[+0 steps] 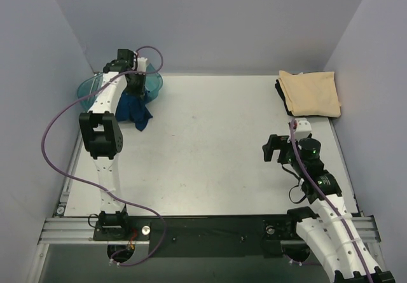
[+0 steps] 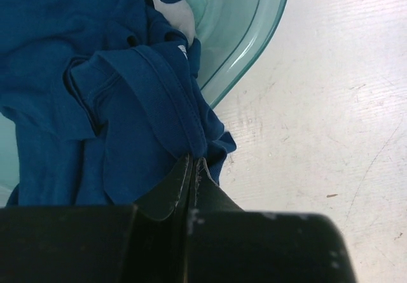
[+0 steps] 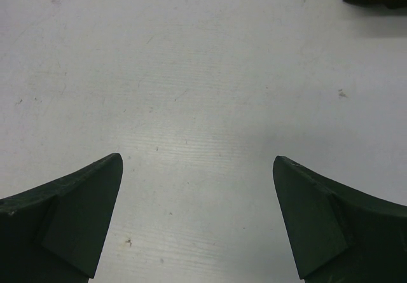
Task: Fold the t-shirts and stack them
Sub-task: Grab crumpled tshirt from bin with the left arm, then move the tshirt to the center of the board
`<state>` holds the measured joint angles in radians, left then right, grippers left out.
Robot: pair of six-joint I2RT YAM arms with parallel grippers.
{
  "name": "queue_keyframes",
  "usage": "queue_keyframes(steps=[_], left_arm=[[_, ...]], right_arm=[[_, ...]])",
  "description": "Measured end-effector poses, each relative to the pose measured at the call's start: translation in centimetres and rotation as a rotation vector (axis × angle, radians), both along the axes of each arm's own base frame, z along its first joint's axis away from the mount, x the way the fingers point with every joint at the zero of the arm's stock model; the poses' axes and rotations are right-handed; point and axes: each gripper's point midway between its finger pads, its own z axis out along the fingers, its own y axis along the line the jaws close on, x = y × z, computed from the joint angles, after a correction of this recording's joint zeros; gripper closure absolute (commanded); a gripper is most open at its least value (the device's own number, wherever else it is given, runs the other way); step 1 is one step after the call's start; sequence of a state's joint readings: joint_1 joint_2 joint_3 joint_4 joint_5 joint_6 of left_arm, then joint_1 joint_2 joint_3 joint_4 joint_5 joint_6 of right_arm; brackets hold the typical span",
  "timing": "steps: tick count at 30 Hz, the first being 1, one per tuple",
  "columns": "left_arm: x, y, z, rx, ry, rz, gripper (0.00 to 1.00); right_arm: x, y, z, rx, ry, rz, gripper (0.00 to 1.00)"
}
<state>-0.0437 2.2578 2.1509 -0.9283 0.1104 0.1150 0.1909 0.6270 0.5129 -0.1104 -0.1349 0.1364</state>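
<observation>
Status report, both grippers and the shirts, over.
Left gripper shut on blue shirt, hanging over tub rim. Right gripper open over table. Tan shirt folded on black shirt, far right. Nothing in the way.

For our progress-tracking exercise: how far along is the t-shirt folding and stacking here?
Done: the tan shirt lies folded on the black shirt, far right. In hand: the left gripper pinches the navy shirt, spilling over the tub. Left: fold it and add it to the stack; the right gripper is open.

Even diffuse overhead light, faint soft shadows; wrist cams' near fg slightly blurred.
</observation>
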Motion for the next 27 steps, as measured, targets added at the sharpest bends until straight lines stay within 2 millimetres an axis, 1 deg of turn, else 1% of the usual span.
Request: queue_keyframes(steps=[1,3,4,6,8,10,11,12,13,14,16,17,18,19,20,21,22,23,25,27], left_arm=[[0.1,0.0,0.2,0.003,-0.004,-0.002,1.00],[0.4,0.1,1.4,0.005,-0.030,-0.007,1.00],[0.6,0.1,2.3,0.006,-0.050,-0.009,1.00],[0.8,0.1,4.8,0.008,-0.102,-0.008,1.00],[1.0,0.2,9.0,0.009,-0.194,-0.008,1.00],[0.9,0.2,14.5,0.005,-0.317,-0.011,1.00],[0.4,0.2,18.0,0.001,-0.397,-0.015,1.00],[-0.4,0.1,21.7,-0.005,-0.482,-0.020,1.00],[-1.7,0.1,25.4,-0.010,-0.567,-0.026,1.00],[-3.0,0.0,28.6,-0.017,-0.639,-0.032,1.00],[-6.9,-0.3,36.3,-0.030,-0.821,-0.057,1.00],[-9.6,-0.5,41.1,-0.040,-0.943,-0.080,1.00],[-11.6,-0.7,44.1,-0.048,-1.027,-0.098,1.00],[-14.5,-1.2,47.7,-0.061,-1.131,-0.128,1.00],[-16.7,-1.6,49.8,-0.071,-1.194,-0.153,1.00],[-19.6,-2.3,51.9,-0.089,-1.256,-0.192,1.00],[-22.0,-3.3,53.3,-0.113,-1.302,-0.238,1.00],[-24.0,-4.2,54.2,-0.137,-1.334,-0.283,1.00],[-27.6,-6.4,55.0,-0.210,-1.358,-0.392,1.00],[-29.5,-8.1,54.5,-0.277,-1.334,-0.469,1.00]], right_arm=[[-0.1,0.0,0.1,0.000,0.000,0.000,0.01],[-0.2,0.0,0.7,0.001,-0.001,0.000,0.01],[-0.1,0.0,1.1,0.002,-0.007,0.001,0.01],[0.0,0.1,2.4,0.008,-0.028,0.003,0.01],[0.2,0.2,4.1,0.022,-0.064,0.007,0.01],[0.4,0.5,6.2,0.043,-0.106,0.009,0.01],[0.4,0.6,7.2,0.054,-0.128,0.013,0.01],[0.5,0.8,8.1,0.066,-0.147,0.018,0.01],[0.5,0.9,8.9,0.078,-0.162,0.021,0.01],[0.5,1.0,9.8,0.091,-0.180,0.025,0.01],[0.4,1.4,11.5,0.118,-0.219,0.036,0.01],[0.4,1.7,12.4,0.138,-0.238,0.044,0.01],[0.3,1.9,13.0,0.150,-0.249,0.052,0.01],[0.3,2.2,13.6,0.166,-0.259,0.063,0.01],[0.2,2.4,14.1,0.179,-0.267,0.071,0.01],[0.1,2.8,14.9,0.194,-0.279,0.084,0.01],[0.0,3.0,15.5,0.210,-0.289,0.095,0.01],[-0.1,3.3,16.0,0.221,-0.296,0.104,0.01],[-0.3,3.9,17.0,0.247,-0.310,0.128,0.01],[-0.5,4.4,17.7,0.269,-0.316,0.148,0.01]])
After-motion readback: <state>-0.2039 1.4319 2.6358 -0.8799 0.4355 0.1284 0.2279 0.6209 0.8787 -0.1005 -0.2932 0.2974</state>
